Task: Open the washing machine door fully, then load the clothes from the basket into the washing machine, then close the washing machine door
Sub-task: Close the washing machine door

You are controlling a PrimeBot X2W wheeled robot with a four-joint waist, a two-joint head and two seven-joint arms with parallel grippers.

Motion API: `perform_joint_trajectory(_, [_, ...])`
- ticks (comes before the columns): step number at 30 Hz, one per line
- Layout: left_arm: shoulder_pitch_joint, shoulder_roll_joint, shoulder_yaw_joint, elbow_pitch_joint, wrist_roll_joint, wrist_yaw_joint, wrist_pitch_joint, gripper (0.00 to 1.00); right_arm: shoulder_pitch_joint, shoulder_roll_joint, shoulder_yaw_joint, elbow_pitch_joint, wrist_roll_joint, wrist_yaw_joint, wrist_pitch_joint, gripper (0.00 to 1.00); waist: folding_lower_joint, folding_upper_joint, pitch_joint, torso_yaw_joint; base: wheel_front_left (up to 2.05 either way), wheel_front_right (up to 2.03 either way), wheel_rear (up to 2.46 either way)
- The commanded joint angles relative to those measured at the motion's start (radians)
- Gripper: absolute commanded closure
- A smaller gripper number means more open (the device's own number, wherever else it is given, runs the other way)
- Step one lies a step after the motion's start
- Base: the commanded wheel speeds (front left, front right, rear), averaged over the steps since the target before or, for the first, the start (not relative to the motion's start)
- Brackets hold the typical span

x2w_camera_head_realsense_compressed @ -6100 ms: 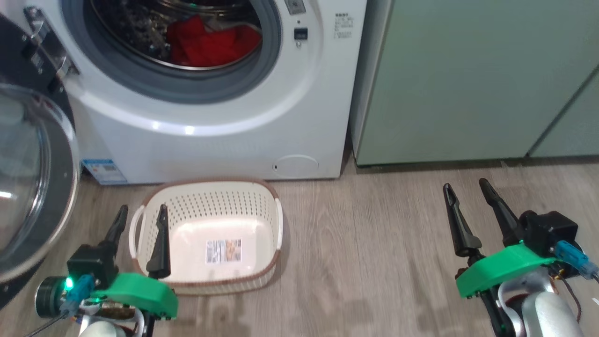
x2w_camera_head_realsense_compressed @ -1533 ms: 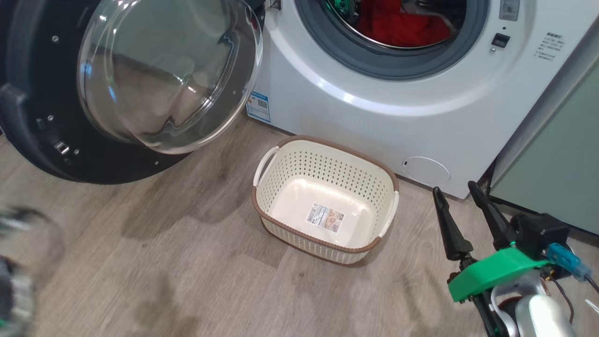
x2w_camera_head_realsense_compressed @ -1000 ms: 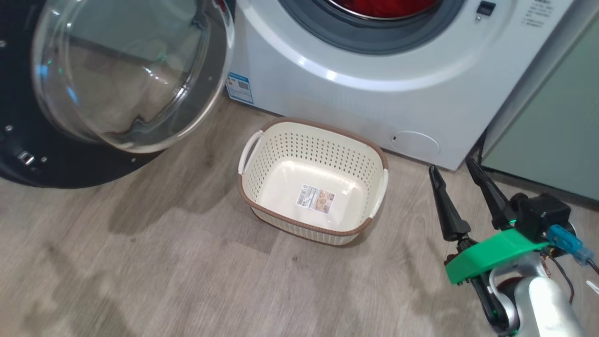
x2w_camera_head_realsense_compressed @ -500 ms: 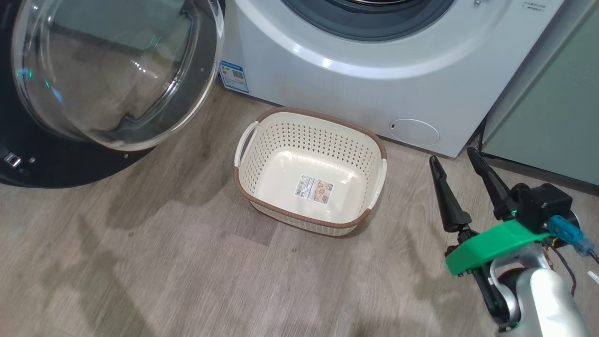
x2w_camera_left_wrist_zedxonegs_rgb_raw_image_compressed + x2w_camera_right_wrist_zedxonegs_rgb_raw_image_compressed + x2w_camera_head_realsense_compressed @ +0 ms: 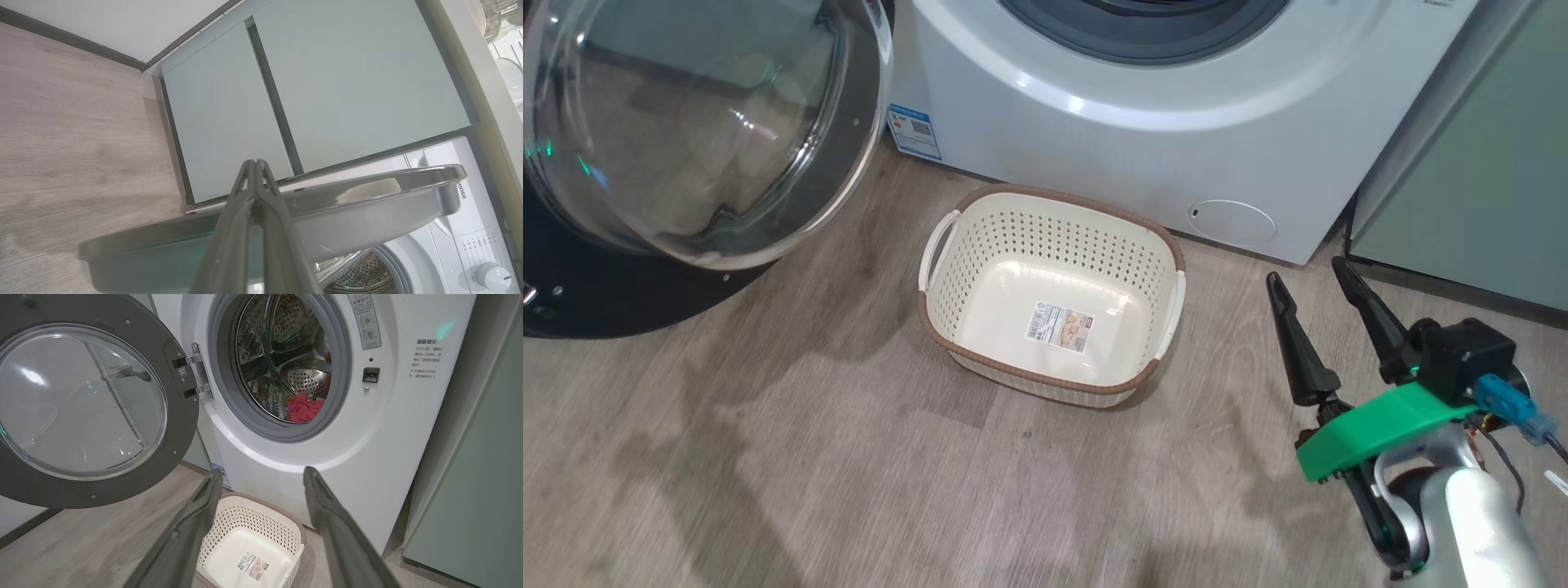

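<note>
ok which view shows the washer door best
The right wrist view: the door is nearly whole, swung open on its hinge, glass and dark ring clear. The head view crops it to part of the glass and ring at the upper left. The left wrist view sees it edge-on, past the shut left fingers.

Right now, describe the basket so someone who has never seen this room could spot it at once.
Find the big white washer with its round door swung open. On the wood floor in front of it sits the basket, empty. It is the one cream, hole-dotted tub with a brown rim, white side handles and a sticker on its bottom.
</note>
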Motion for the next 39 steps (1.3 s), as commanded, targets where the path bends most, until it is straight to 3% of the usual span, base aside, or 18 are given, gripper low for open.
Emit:
perform_joint_trajectory(1, [-0.045, 0.063, 0.022, -0.018, 0.011, -0.011, 0.007, 1.0, -0.038, -0.002, 0.026, -0.04, -0.008, 0.0, 0.004, 0.0, 0.0, 0.0, 0.0, -0.003, 0.0, 0.0, 0.0])
perform_joint_trajectory(11, [-0.059, 0.057, -0.006, -0.011, 0.013, -0.041, 0.059, 1.0, -0.033, -0.002, 0.014, -0.047, -0.006, 0.0, 0.006, 0.0, 0.0, 0.0, -0.001, 0.007, 0.0, 0.0, 0.0])
perform_joint_trajectory(18, [-0.046, 0.042, -0.022, -0.067, -0.038, -0.058, 0.193, 1.0, -0.036, -0.002, 0.016, -0.053, -0.005, 0.0, 0.011, 0.0, 0.0, 0.0, -0.002, 0.013, 0.0, 0.0, 0.0])
perform_joint_trajectory(31, [0.139, -0.011, -0.001, -0.44, -0.21, -0.063, 0.487, 1.0, -0.042, -0.002, 0.007, -0.06, 0.001, 0.0, 0.003, 0.0, 0.0, 0.0, 0.002, 0.004, 0.0, 0.0, 0.0])
perform_joint_trajectory(39, [0.225, -0.046, -0.003, -0.604, -0.27, -0.063, 0.598, 1.0, -0.056, -0.002, 0.009, -0.057, 0.011, 0.0, -0.015, 0.0, 0.0, 0.0, 0.02, -0.039, 0.0, 0.0, 0.0])
